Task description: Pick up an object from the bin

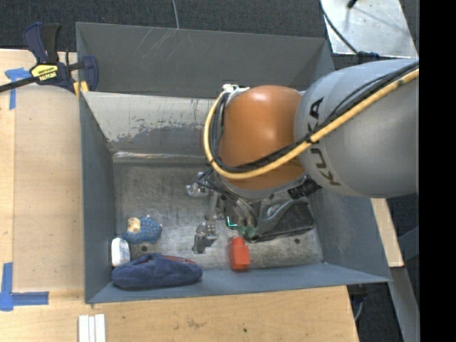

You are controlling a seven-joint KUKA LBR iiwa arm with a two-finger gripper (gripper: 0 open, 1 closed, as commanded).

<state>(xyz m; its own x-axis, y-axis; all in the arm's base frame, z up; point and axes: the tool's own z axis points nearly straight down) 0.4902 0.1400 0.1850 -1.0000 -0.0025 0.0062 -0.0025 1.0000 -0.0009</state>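
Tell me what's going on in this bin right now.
The KUKA arm reaches into the grey bin from the view's right, with its gripper down near the floor at the middle front. I can't see anything held in it. The nearest thing is a red-orange block just beside it by the front wall. A dark blue cloth, a blue fuzzy toy and a small white container lie untouched in the front left corner.
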